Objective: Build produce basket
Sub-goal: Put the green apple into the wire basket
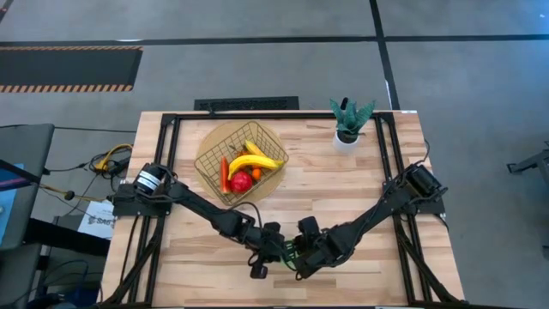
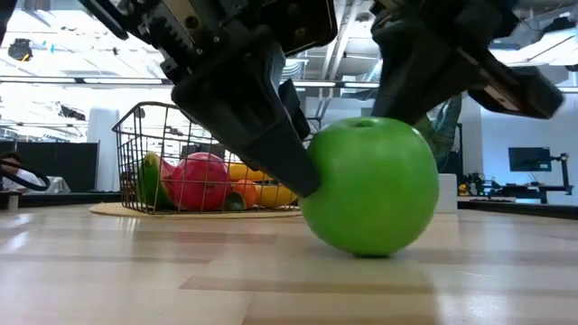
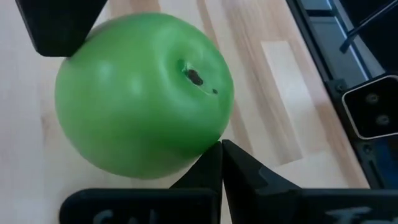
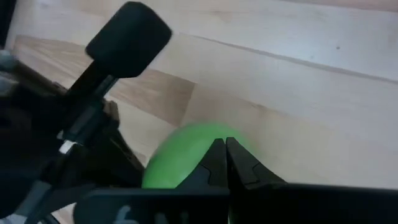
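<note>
Near the front edge of the table (image 1: 360,189), about midway across, a green apple (image 2: 370,187) sits on the wood with both grippers crowded against it. From the left, the left gripper (image 3: 221,163) comes in with its jaws closed, tips pressed to the apple's side but holding nothing. From the right, the right gripper (image 4: 225,155) leans over the apple, its jaws also closed and empty, tips touching the fruit. Farther back and to the left stands the basket (image 1: 210,154) on a round tan mat (image 1: 206,137). Inside it lie two bananas (image 1: 255,160), a red apple (image 1: 241,181), a carrot (image 1: 225,174) and a small orange piece (image 1: 256,173). At the far right, well apart, stands a potted plant (image 1: 350,120).
</note>
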Controlling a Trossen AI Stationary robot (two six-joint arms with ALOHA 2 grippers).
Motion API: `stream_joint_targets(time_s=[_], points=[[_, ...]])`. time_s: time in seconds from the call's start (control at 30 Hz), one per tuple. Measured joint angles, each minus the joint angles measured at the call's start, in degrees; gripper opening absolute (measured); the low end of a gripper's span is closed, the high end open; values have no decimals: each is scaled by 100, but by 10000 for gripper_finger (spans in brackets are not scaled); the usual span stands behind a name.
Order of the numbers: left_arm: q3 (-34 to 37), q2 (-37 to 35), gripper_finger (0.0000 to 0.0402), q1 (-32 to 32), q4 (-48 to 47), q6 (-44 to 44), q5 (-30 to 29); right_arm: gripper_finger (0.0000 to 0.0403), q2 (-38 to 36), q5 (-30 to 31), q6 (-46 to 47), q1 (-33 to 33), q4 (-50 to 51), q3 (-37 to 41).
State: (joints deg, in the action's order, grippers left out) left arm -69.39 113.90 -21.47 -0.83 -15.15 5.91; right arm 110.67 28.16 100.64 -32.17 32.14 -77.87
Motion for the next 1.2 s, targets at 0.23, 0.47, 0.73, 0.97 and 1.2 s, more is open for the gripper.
stream_joint_targets(time_s=[0.23, 0.47, 0.73, 0.97, 1.2], points=[[-76, -21, 0, 133, -2, 323, -303, 0, 7, 62, -47, 64, -472, -24], [-381, -333, 0, 170, -1108, 994, -908, 0, -2, 370, -590, 133, -421, -220], [-432, -419, 0, 219, -1324, 750, -1001, 0, 9, 143, -140, 183, 3248, -1296], [-441, -480, 0, 541, -999, 1055, -57, 0, -111, -1355, 1632, -433, 5701, -1237], [-485, -472, 0, 1084, -898, 1352, 644, 0, -233, -1921, 3470, -1474, 4362, -469]])
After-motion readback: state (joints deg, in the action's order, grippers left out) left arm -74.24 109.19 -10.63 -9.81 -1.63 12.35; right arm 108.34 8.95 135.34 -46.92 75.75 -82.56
